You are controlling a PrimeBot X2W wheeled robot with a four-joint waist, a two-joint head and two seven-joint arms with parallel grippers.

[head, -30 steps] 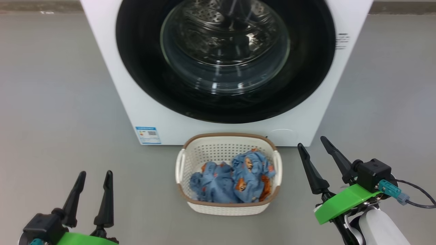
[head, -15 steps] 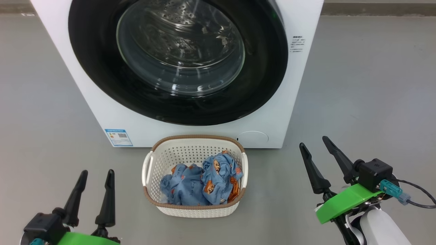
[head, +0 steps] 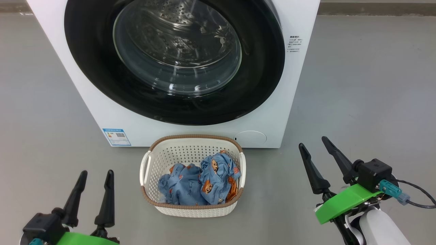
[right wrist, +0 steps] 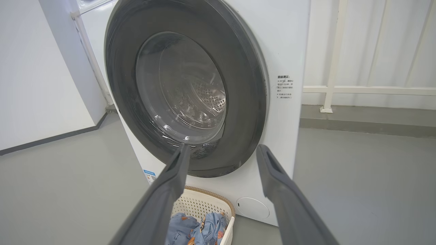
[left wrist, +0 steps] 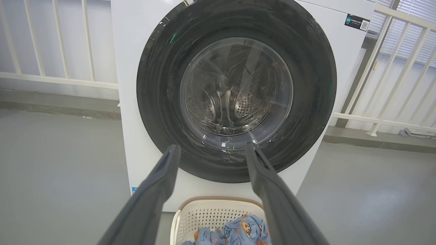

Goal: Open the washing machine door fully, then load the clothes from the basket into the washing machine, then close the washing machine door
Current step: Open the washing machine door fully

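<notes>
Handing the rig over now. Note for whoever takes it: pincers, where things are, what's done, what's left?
Left pincer: open, empty, low to the left of the basket.
Right pincer: open, empty, to the basket's right.
Washing machine door: looks shut.
The basket sits on the floor right in front of the washing machine, with the clothes inside it.
Done: nothing.
Left: open the door fully, load the clothes, close the door.

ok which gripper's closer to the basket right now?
Left, going by the head view. The left gripper hovers open just left of the basket, towards its near corner. The right gripper hovers open farther off on its right side.
</notes>
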